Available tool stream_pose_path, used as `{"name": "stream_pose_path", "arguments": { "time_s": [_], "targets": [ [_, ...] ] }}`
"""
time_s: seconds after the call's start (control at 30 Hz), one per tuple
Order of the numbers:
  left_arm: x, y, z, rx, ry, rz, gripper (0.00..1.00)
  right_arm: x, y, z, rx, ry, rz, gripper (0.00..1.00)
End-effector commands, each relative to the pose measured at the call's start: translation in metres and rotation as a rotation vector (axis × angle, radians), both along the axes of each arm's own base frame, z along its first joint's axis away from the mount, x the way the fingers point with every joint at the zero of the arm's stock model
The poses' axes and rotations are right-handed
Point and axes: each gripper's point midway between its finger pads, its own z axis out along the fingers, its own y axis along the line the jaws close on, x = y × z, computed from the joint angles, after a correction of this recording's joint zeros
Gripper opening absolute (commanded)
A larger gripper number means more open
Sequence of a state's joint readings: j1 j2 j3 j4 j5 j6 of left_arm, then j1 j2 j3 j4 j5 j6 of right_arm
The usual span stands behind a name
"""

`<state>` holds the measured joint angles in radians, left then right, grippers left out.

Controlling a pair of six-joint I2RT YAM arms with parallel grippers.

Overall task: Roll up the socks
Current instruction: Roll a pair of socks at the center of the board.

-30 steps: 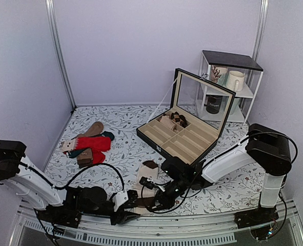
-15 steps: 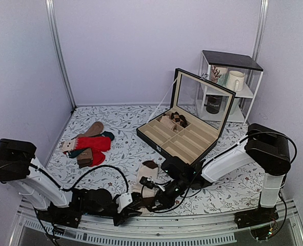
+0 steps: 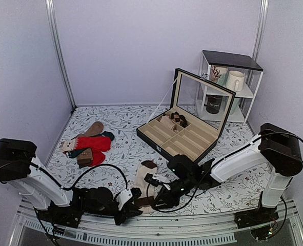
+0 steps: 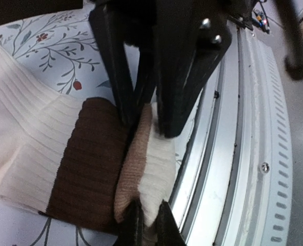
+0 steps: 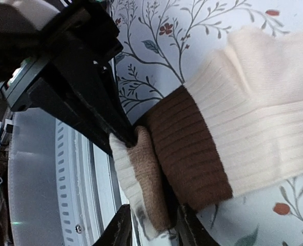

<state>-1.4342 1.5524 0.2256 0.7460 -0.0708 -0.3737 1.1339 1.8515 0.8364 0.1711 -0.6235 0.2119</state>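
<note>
The cream socks (image 3: 145, 177) with brown bands lie near the table's front edge, the dark brown band (image 4: 89, 164) toward the rail. Their near end is folded over into a tan and cream lump (image 4: 146, 154). My left gripper (image 3: 133, 201) is shut on one side of this fold; its own view shows this (image 4: 150, 214). My right gripper (image 3: 159, 196) is opening on the other side, as seen in the right wrist view (image 5: 152, 219), where the cream leg (image 5: 264, 128) runs off to the right. The two grippers face each other across the fold.
A metal rail (image 4: 243, 154) runs right beside the fold at the table's near edge. A black compartment box (image 3: 184, 136) with its lid up stands mid-table. Red socks (image 3: 94, 143) and tan and teal socks (image 3: 93, 129) lie at left. A white shelf (image 3: 228, 87) stands back right.
My left arm has taken hold of the sock's near end. My right gripper has shifted slightly right and begun to open.
</note>
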Motion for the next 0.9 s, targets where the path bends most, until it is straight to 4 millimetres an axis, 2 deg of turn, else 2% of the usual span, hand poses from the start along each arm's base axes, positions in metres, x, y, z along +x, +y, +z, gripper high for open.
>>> {"name": "stream_pose_path", "arguments": {
  "time_s": [0.0, 0.13, 0.23, 0.3, 0.43, 0.6, 0.87],
  "targets": [
    [-0.007, 0.021, -0.031, 0.108, 0.167, 0.043, 0.00, 0.021, -0.003, 0.043, 0.157, -0.263, -0.014, 0.34],
    [-0.014, 0.025, -0.041, 0.147, 0.258, 0.048, 0.00, 0.011, -0.003, 0.068, 0.299, -0.482, 0.066, 0.44],
    [-0.016, 0.029, -0.047, 0.164, 0.310, 0.060, 0.00, -0.006, 0.002, 0.069, 0.337, -0.627, 0.173, 0.46],
    [-0.016, 0.032, -0.049, 0.169, 0.337, 0.072, 0.00, -0.020, 0.006, 0.062, 0.341, -0.701, 0.249, 0.46],
    [-0.017, 0.036, -0.052, 0.174, 0.366, 0.077, 0.00, -0.029, 0.006, 0.039, 0.302, -0.744, 0.313, 0.46],
    [-0.018, 0.041, -0.054, 0.179, 0.378, 0.078, 0.00, -0.028, 0.002, 0.017, 0.247, -0.760, 0.333, 0.46],
    [-0.018, 0.044, -0.057, 0.177, 0.385, 0.084, 0.00, -0.016, 0.004, -0.005, 0.167, -0.829, 0.332, 0.46]
  ]
}}
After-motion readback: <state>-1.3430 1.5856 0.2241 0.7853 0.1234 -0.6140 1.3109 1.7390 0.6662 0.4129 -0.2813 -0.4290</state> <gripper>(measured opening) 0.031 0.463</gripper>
